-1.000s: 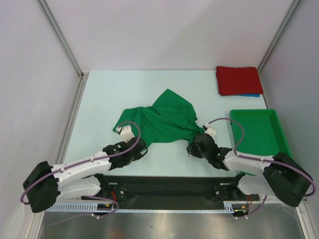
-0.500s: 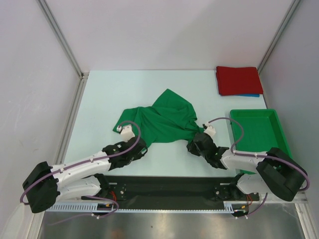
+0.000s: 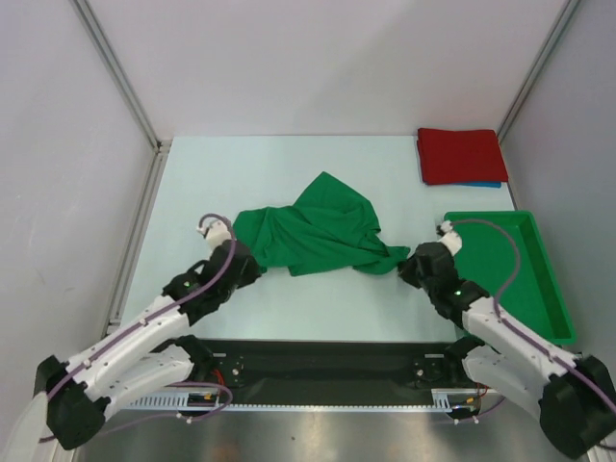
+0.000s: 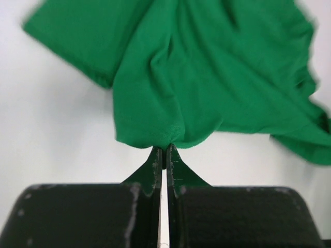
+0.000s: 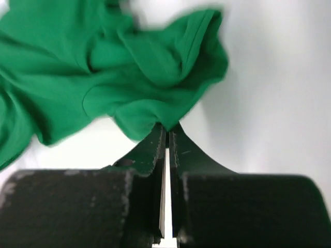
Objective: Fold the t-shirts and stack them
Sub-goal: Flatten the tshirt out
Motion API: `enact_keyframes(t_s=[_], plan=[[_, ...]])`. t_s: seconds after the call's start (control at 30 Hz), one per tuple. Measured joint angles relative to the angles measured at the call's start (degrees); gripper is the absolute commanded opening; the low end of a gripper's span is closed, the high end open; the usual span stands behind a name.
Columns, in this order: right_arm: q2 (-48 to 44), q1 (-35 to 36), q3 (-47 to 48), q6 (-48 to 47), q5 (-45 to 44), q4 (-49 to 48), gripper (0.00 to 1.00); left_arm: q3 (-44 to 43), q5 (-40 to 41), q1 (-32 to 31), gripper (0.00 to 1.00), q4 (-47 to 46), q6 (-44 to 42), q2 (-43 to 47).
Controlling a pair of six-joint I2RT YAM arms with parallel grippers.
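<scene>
A bright green t-shirt (image 3: 313, 231) lies crumpled at the centre of the pale, matte table (image 3: 269, 168). Its soft knit is bunched into ridges and deep folds, and one rounded lobe reaches toward the upper middle of the frame. The left gripper (image 4: 165, 151), its dark tapered fingers pressed together, pinches a fold of fabric at the shirt's left edge. The right gripper (image 5: 166, 130), likewise clamped tight, nips a gathered corner at the shirt's lower right. At upper right, a red t-shirt (image 3: 460, 154) sits folded into a neat rectangle atop a blue t-shirt (image 3: 486, 184), of which only a sliver shows. A rigid green plastic bin (image 3: 486, 218), rectangular and shallow, stands at the right edge.
</scene>
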State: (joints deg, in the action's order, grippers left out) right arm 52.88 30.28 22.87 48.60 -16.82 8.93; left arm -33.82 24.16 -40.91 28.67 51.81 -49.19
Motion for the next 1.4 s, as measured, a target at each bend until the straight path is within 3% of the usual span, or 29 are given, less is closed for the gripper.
enact_keyframes(t_s=[0.23, 0.43, 0.57, 1.03, 1.4], plan=[[-10.08, -16.52, 12.22, -10.10, 3.85, 13.03, 0.00, -11.54, -1.84, 11.15, 0.00, 2.32, -10.38, 5.14], [-6.91, -37.20, 28.59, -15.12, 17.29, 16.00, 0.00, -24.06, -1.42, 16.46, 0.00, 4.44, -19.10, 4.85], [-3.58, -45.05, 35.17, -15.45, 25.68, 15.69, 0.00, -31.56, -0.24, 17.20, 0.00, 4.33, -25.07, 4.11], [0.33, -48.78, 57.66, -17.86, 37.94, 12.11, 0.00, -51.04, -3.56, 17.33, 0.00, -4.35, -44.87, 0.59], [2.49, -48.96, 67.60, -18.16, 45.16, -0.96, 0.00, -59.63, -5.90, 17.64, 0.00, -10.23, -50.90, -1.57]])
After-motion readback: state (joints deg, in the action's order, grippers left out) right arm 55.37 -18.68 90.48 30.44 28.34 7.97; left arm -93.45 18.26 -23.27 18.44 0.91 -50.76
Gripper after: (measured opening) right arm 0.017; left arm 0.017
